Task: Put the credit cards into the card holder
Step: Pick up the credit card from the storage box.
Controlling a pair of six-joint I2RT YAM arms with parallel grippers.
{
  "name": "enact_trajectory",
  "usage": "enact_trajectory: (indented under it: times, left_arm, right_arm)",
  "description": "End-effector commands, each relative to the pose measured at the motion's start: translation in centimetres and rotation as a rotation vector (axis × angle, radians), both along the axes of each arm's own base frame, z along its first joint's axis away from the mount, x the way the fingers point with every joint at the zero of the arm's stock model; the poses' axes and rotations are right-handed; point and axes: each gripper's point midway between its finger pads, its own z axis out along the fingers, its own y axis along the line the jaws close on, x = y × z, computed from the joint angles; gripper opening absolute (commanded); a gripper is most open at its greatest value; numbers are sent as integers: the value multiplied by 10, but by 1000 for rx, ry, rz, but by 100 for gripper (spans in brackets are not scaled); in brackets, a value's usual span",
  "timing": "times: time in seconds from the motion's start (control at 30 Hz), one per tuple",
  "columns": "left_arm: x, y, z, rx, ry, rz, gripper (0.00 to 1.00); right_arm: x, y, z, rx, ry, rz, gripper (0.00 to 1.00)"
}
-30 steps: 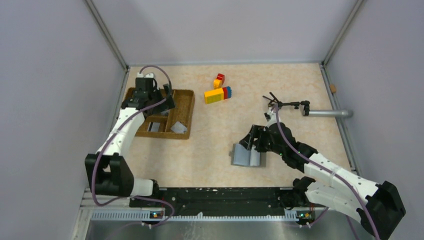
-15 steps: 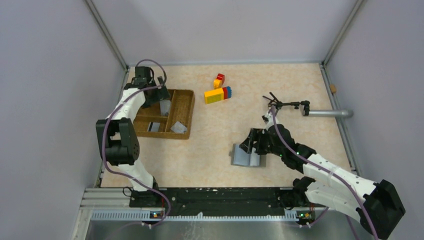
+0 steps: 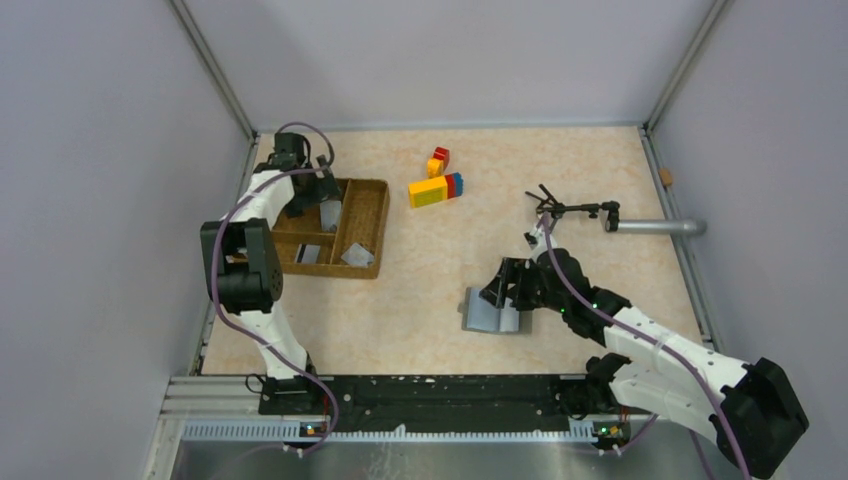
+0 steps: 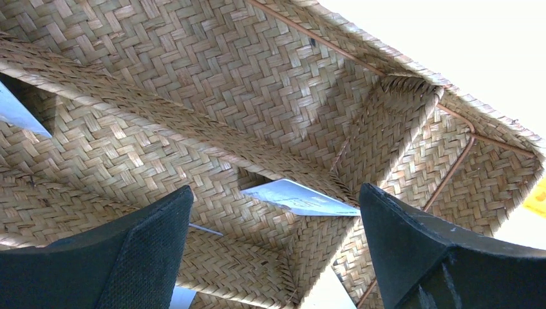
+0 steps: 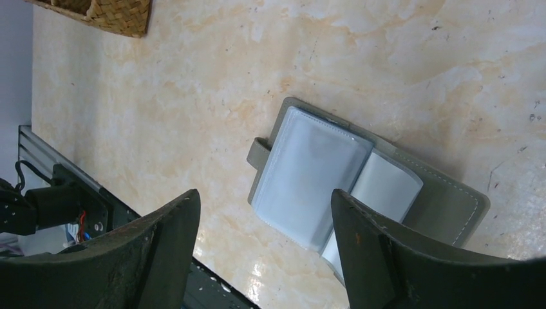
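- Step: card pickup; your left end effector point(image 4: 273, 193) gapes wide over a card point(image 4: 297, 197) in the tray point(image 4: 257, 71).
- The right end effector point(image 5: 264, 193), also wide, hovers over the open holder point(image 5: 309, 180) on the worktop point(image 5: 193, 77).
- Next: pinch that card's edge.

Both arms on show: left arm point(image 3: 262, 198) and right arm point(image 3: 665, 352), white shells over bulky black joints. A thin purple cable point(image 3: 300, 126) trails along each, up from the black base rail point(image 3: 440, 392). Close in on the left hand point(image 4: 275, 193): black wedge fingers point(image 4: 138, 257), one finely textured. The right hand point(image 5: 264, 199) has the same dark, matte fingers.
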Motion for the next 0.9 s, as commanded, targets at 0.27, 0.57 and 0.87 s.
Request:
enact_trajectory:
  times: [0.27,0.57,0.87]
  left_arm:
    - [13,0,10,-31,-44,-9,94]
    - [2,-3,13,-41,-46,-13,88]
    - [-11,-6,13,-59,-40,-7,85]
  right_arm:
    - [1,3,0,36,-3,7,71]
    - [-4,1,1,54,1,0,70]
    - [-7,-1,0,64,11,-6,70]
